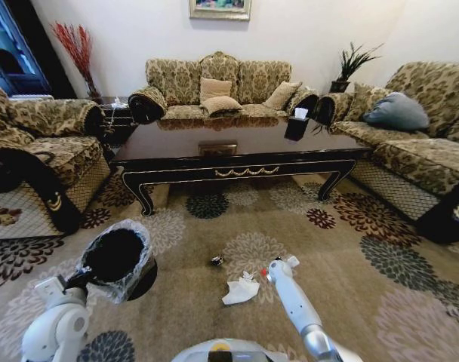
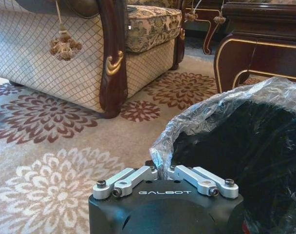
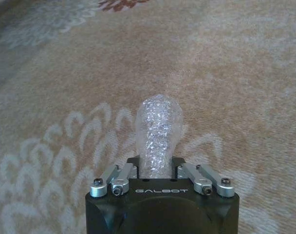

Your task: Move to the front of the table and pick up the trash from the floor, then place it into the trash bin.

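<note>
1. Nearest the camera, at the lower left of the head view, the left gripper (image 1: 80, 280) meets the rim of the trash bin (image 1: 115, 256); in the left wrist view its jaws are closed on the bin's crinkly clear plastic liner (image 2: 196, 114).
2. At lower centre-right of the head view, the right gripper (image 1: 278, 267) hangs over the floral carpet (image 1: 365, 302). In the right wrist view its fingers (image 3: 158, 127), wrapped in bubbly clear film, are still closing, holding nothing.
3. Just left of the right gripper in the head view, the crumpled white tissue (image 1: 241, 289) lies on the carpet, apart from the gripper.
4. A little farther up and to the left, a tiny dark scrap (image 1: 217, 261) lies on the carpet, between the tissue and the table.
5. Across the middle of the frame stands the table (image 1: 244, 154), its glossy dark surface carrying a small black tissue box (image 1: 296, 125) near its far right end.
6. Farthest, sofas (image 1: 218, 87) with patterned upholstery ring the table at the left, rear and right.
</note>
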{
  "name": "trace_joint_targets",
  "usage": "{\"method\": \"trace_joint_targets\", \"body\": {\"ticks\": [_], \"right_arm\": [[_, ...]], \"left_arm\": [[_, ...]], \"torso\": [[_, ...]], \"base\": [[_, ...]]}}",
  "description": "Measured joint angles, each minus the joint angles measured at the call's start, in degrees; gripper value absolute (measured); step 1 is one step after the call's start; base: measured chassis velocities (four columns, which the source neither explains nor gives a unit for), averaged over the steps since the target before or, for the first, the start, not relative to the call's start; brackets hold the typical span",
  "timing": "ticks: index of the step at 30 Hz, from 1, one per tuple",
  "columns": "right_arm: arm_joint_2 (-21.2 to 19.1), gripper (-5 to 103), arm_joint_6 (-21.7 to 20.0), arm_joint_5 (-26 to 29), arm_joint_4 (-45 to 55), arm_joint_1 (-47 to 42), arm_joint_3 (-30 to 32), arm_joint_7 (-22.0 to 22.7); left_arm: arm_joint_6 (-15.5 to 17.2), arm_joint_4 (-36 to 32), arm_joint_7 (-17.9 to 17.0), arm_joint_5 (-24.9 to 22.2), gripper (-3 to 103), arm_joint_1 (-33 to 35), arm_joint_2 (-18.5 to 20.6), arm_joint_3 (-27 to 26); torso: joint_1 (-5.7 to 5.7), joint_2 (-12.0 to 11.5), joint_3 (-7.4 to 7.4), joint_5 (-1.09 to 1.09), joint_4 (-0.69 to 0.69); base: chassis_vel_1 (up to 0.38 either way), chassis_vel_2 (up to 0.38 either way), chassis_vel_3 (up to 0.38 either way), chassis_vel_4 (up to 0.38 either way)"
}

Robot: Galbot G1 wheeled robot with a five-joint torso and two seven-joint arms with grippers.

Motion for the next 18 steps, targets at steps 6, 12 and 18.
{"method": "trace_joint_targets", "body": {"ticks": [6,12,18], "right_arm": [[-0.31,23,5.19,-1.96,12.83,-4.84,-2.04,-3.88],[-1.15,23,9.2,-1.98,24.75,-7.64,-4.58,-7.55],[-2.73,23,17.65,-3.36,35.52,-10.95,-9.88,-19.21]], "left_arm": [[0.0,-2.44,0.01,0.43,4,0.97,-1.3,2.04],[-0.17,-3.98,0.45,2.99,4,2.34,-3.5,5.16],[-0.81,-4.21,0.54,5.37,4,3.38,-5.88,9.06]], "torso": [[0.0,0.0,0.01,0.01,0.01],[0.0,-0.01,0.01,0.0,0.0],[0.0,-0.01,0.01,0.0,-0.01]], "base": [[0.0,0.0,0.0,0.0],[0.0,0.0,0.0,0.0],[0.0,0.0,0.0,0.0]]}}
